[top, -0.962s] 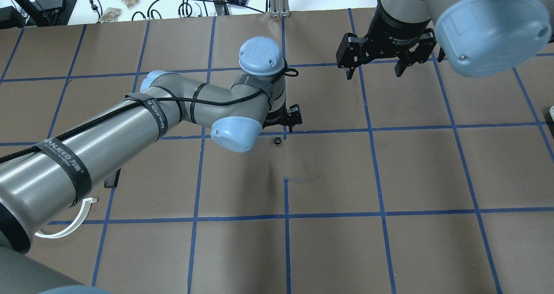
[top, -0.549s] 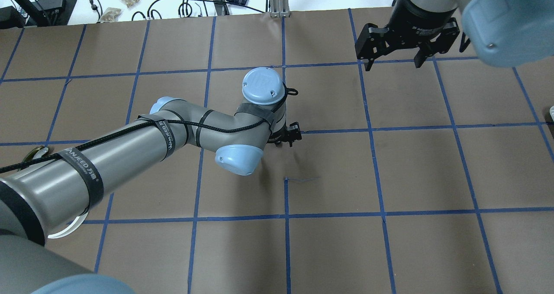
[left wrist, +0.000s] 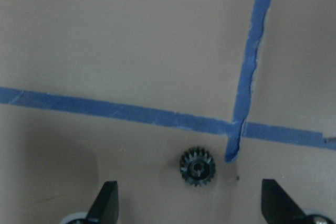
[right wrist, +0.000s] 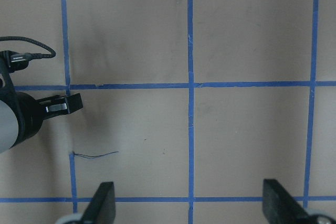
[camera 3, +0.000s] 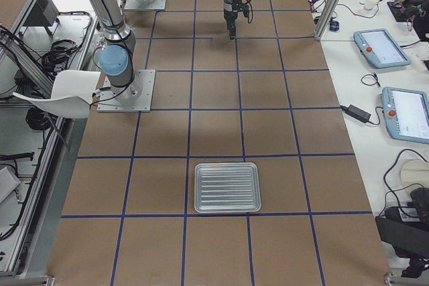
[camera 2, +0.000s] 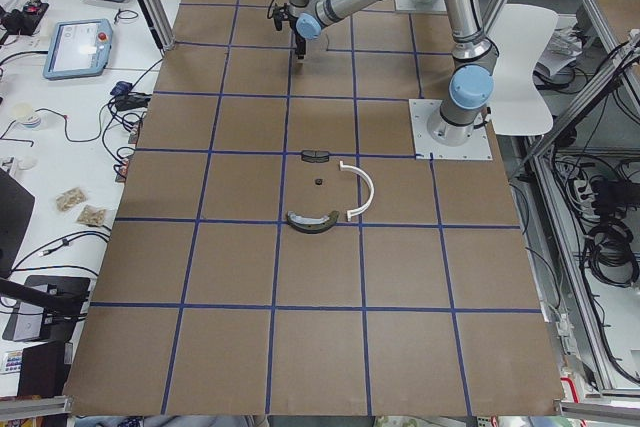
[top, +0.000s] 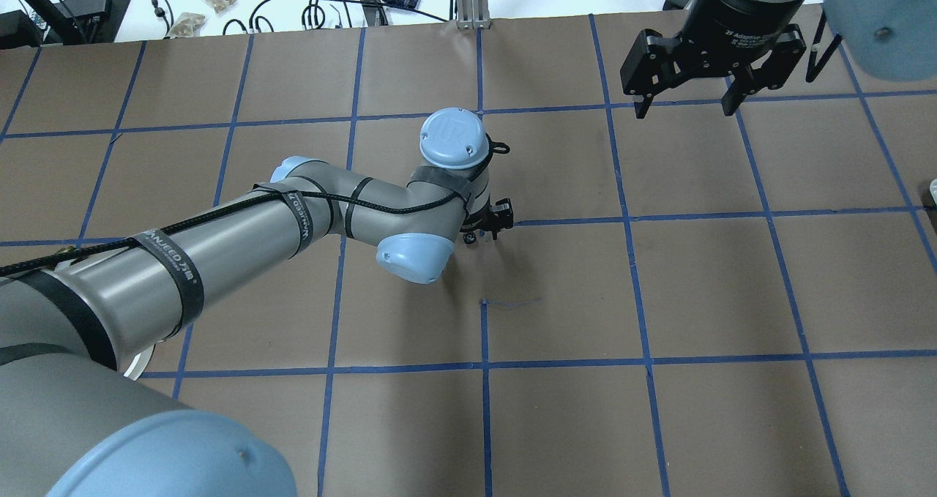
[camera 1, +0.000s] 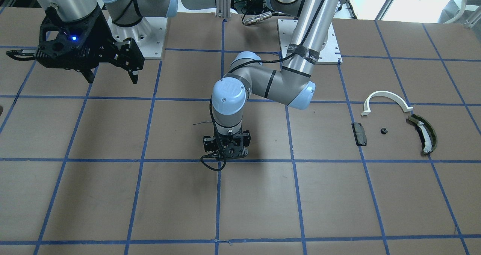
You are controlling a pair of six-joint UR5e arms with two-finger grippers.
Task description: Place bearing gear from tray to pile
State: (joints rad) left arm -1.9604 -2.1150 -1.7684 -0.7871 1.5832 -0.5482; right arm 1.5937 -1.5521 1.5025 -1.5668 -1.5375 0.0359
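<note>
Left gripper: the left gripper [left wrist: 191, 208] is hanging low over the table with its jaws spread wide and nothing between them. Both black fingertips [left wrist: 107, 203] are showing at the bottom of the wrist view.

Gear: the small black toothed bearing gear [left wrist: 197, 166] is lying on the brown paper table [top: 717, 292], at 12 o'clock from the midpoint of the jaws. It is sitting inside their span, slightly nearer the right-hand finger, and touching neither.

Axis: the gear is lying flat with its bore facing up. Being round, it is offering no long axis to line up with.

Landmark: a crossing of blue tape lines [left wrist: 239, 127] is sitting just beside the gear at 1 o'clock.

Nearer arm: the left arm is directly over the gear.

Right gripper: the right gripper [top: 684, 107] is hovering well apart, jaws parted and empty.

Pile: in the front-facing view the white half-ring arc [camera 1: 387, 97], dark rectangular pad [camera 1: 359, 133] and olive curved shoe [camera 1: 424, 133] are lying at 3 o'clock from the left gripper, well apart.

Tray: the ribbed silver metal tray [camera 3: 226, 187] is sitting far from the gear.

Coming move: probably lowering and closing on the gear.
</note>
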